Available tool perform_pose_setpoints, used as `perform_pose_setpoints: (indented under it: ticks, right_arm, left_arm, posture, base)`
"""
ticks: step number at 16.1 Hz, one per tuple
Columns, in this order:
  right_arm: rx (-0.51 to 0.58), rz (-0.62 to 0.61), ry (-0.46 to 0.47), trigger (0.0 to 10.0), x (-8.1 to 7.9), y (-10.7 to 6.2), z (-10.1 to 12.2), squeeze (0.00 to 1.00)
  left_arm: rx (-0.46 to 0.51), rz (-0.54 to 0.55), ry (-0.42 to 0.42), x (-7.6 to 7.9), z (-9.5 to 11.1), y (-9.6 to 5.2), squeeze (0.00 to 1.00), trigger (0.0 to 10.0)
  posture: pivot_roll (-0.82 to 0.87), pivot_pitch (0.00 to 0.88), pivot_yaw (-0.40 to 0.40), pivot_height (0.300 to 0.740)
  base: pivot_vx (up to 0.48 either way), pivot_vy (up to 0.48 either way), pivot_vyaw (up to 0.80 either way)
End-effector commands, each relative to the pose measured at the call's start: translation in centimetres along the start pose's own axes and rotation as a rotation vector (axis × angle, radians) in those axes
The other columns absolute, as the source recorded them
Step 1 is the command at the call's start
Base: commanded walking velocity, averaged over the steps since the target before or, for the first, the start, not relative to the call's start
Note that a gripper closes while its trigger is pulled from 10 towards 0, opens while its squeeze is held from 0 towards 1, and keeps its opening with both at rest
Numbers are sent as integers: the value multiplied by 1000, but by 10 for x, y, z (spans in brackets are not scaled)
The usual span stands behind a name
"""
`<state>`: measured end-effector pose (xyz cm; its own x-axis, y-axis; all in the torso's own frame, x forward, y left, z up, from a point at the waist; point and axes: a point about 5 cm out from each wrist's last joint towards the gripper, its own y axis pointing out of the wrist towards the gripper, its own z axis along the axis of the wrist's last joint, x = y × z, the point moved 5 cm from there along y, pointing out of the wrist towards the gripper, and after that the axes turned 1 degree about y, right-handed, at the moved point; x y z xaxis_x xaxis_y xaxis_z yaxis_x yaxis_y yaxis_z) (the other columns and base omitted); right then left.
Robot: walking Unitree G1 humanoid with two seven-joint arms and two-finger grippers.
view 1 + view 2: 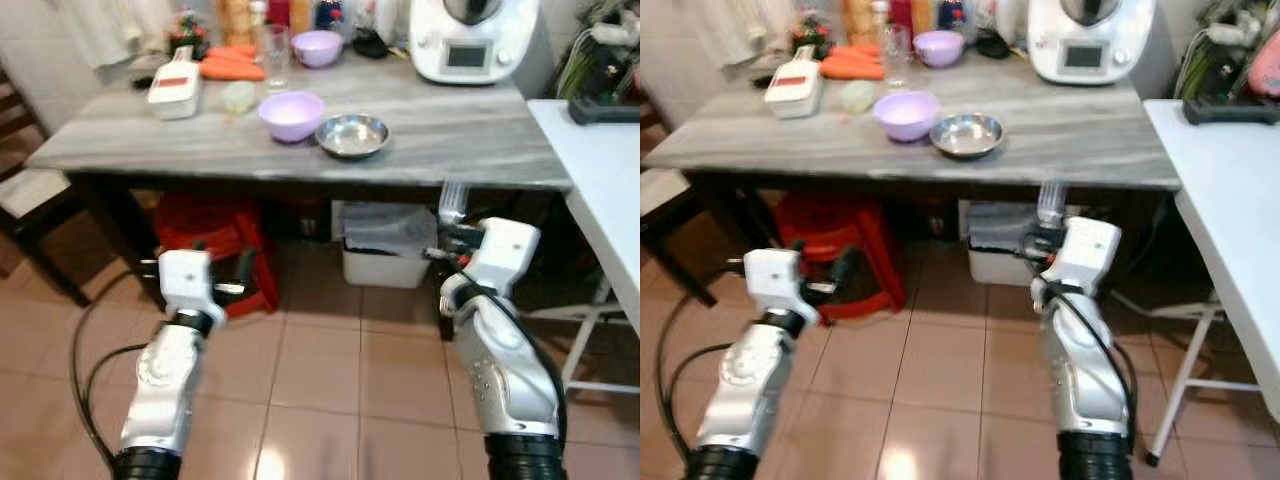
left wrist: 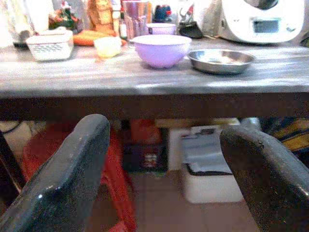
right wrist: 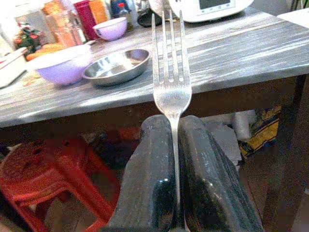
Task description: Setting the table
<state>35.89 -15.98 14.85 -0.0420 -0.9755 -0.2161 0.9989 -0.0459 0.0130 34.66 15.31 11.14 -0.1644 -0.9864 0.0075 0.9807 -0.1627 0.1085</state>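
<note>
A silver fork point(image 3: 170, 72) stands tines-up between the pads of my right gripper point(image 3: 173, 121), which is shut on its handle. The fork point(image 1: 453, 200) and right gripper point(image 1: 447, 243) sit in front of and higher than the front edge of the grey wood-grain table point(image 1: 450, 150), to the right. On the tabletop a lilac bowl point(image 1: 291, 115) sits beside a shallow steel bowl point(image 1: 352, 135). My left gripper point(image 1: 225, 262) is open and holds nothing, in front of the table and higher than its top; its fingers point(image 2: 63, 179) frame the table edge.
At the back of the table are a second lilac bowl point(image 1: 318, 47), a glass point(image 1: 276, 55), carrots point(image 1: 232, 65), a white grater box point(image 1: 175, 88) and a white appliance point(image 1: 470, 40). Beneath stand a red stool point(image 1: 215, 235) and a white bin point(image 1: 385, 250). A white table point(image 1: 600, 170) is on the right.
</note>
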Motion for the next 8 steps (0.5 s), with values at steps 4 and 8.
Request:
perform_pose_setpoints:
  ticks: [4,8]
  right_arm:
    - [14,-19,-8,10000,7,1,4,0]
    - [17,-22,-11,10000,8,1,5,0]
  left_arm:
    - [17,-33,-1,9,5,3,0,10000]
    - [19,-35,-4,10,5,3,0,10000]
  posture:
    - [-80,65,43,740]
    - [-80,65,43,740]
  base:
    - [407,0,0]
    - [408,0,0]
